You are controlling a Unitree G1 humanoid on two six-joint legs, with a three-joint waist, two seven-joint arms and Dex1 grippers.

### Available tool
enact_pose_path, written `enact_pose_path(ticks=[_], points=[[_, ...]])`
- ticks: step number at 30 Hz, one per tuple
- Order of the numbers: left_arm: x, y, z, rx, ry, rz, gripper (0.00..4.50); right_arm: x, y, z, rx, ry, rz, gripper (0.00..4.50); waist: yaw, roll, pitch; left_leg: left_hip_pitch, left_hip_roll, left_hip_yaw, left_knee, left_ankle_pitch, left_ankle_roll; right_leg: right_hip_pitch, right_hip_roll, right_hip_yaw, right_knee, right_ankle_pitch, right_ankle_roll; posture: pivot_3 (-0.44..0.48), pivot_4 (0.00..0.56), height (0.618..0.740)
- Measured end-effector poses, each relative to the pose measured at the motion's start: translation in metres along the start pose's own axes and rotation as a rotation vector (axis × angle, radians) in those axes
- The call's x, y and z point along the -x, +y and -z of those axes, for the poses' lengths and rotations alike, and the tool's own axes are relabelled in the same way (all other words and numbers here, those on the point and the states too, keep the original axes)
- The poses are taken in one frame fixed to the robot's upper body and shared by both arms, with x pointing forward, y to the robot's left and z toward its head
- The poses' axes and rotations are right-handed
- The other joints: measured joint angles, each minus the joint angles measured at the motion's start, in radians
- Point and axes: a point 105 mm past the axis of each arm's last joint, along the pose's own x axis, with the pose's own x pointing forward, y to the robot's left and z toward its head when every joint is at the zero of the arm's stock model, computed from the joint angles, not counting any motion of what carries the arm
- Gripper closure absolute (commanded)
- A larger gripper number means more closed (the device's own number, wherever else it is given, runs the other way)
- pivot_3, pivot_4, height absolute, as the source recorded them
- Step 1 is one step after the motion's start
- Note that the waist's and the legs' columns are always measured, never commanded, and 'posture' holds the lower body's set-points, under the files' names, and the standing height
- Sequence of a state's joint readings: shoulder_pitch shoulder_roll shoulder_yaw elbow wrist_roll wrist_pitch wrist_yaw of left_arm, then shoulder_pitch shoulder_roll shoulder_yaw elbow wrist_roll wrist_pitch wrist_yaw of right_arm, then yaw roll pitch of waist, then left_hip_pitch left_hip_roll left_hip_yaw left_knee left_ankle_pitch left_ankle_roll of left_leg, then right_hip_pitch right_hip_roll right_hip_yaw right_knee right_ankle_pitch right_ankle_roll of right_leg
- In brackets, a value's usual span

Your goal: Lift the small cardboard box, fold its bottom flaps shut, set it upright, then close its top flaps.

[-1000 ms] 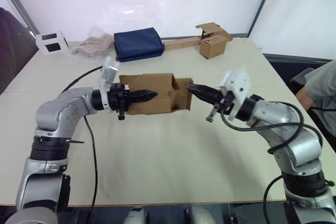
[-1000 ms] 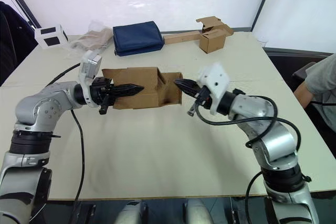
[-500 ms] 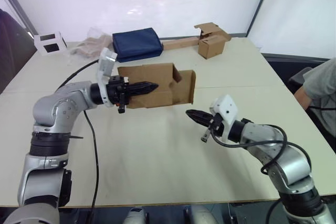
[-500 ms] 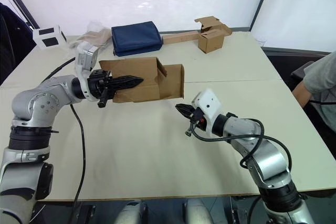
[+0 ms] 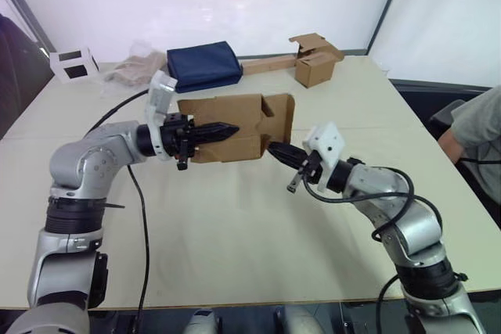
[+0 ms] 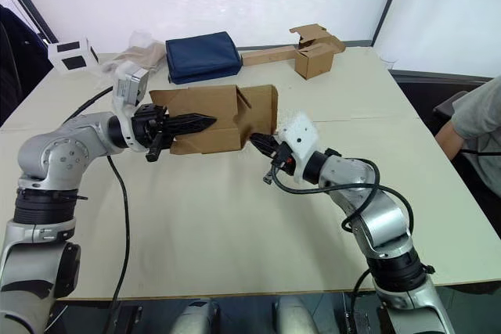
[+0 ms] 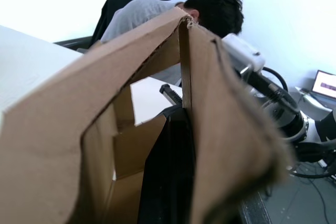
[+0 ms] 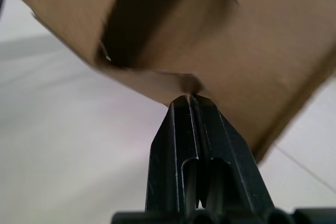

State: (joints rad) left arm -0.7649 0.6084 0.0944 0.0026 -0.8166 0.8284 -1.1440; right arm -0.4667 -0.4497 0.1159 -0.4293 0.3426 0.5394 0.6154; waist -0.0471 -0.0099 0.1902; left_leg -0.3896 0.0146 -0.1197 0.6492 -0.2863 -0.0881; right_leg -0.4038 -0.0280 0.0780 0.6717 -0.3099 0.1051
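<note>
Rising from below, the right hand (image 5: 272, 146), fingers pressed together, now touches the small cardboard box (image 5: 227, 127), which the left hand (image 5: 228, 128) grips above the table (image 5: 235, 232).

The small cardboard box (image 5: 235, 127) at frame centre is plain brown, unmarked. Both the left gripper (image 5: 231, 128) and right gripper (image 5: 272, 147) have black fingers on white wrist housings. The table (image 5: 235, 232) is pale beige. At upper left sit a navy blue cloth bag (image 5: 206, 66) and a white cube (image 5: 75, 63) with black squares; at upper right, another brown box (image 5: 316, 62).
</note>
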Motion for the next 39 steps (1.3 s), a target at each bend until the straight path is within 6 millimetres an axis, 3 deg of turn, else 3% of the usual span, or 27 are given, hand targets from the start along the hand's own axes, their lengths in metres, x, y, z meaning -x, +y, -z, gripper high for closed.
enact_pose_path(ticks=[6, 15, 24, 29, 34, 36, 39], points=[[0.000, 0.002, 0.000, 0.004, -0.002, -0.012, 4.47, -0.006, 0.010, -0.006, -0.019, -0.015, -0.074, 4.50, 0.003, 0.000, 0.000, 0.000, 0.000, 0.000, 0.000, 0.000, 0.000, 0.000, -0.001, 0.000, 0.000, 0.000, 0.000, 0.000, 0.150, 0.740], [-0.001, 0.005, -0.003, 0.001, -0.010, -0.026, 4.47, -0.003, 0.009, -0.004, -0.050, 0.003, -0.082, 4.50, 0.001, 0.000, 0.000, 0.000, 0.000, 0.000, 0.000, 0.000, 0.000, 0.000, 0.000, 0.000, 0.000, 0.000, 0.000, 0.000, 0.150, 0.740], [-0.001, 0.004, -0.005, 0.000, -0.023, -0.026, 4.47, 0.037, -0.032, -0.009, -0.421, -0.172, 0.110, 4.50, 0.002, 0.000, 0.000, 0.000, 0.000, 0.000, 0.000, 0.000, 0.000, 0.000, 0.000, 0.000, 0.000, 0.000, 0.000, 0.000, 0.150, 0.740], [-0.005, -0.001, -0.007, 0.010, -0.033, 0.004, 4.50, 0.059, -0.054, -0.010, -0.682, -0.348, 0.167, 2.59, 0.000, 0.000, 0.000, 0.000, 0.000, 0.000, 0.000, 0.000, 0.000, 0.000, 0.000, 0.000, 0.001, 0.000, 0.000, 0.000, 0.150, 0.740], [-0.009, -0.004, -0.009, 0.036, -0.047, 0.023, 4.50, 0.060, -0.065, 0.000, -0.855, -0.450, 0.183, 0.71, -0.002, 0.000, 0.000, 0.000, 0.000, 0.000, 0.000, 0.000, 0.000, 0.000, 0.000, 0.000, 0.001, 0.000, 0.000, 0.000, 0.150, 0.740], [-0.010, -0.006, -0.010, 0.043, -0.052, 0.033, 4.50, 0.054, -0.069, 0.006, -0.920, -0.492, 0.180, 0.16, -0.004, 0.000, 0.000, 0.000, 0.000, 0.000, 0.000, 0.000, 0.000, 0.000, 0.000, 0.000, 0.001, 0.000, 0.000, 0.000, 0.150, 0.740], [-0.013, -0.009, -0.013, 0.035, -0.061, 0.044, 4.50, 0.043, -0.069, 0.014, -1.023, -0.545, 0.152, 0.03, -0.010, 0.001, 0.000, 0.000, 0.000, 0.000, -0.001, 0.000, 0.000, 0.000, 0.000, 0.000, 0.001, 0.000, 0.000, 0.000, 0.150, 0.740]])
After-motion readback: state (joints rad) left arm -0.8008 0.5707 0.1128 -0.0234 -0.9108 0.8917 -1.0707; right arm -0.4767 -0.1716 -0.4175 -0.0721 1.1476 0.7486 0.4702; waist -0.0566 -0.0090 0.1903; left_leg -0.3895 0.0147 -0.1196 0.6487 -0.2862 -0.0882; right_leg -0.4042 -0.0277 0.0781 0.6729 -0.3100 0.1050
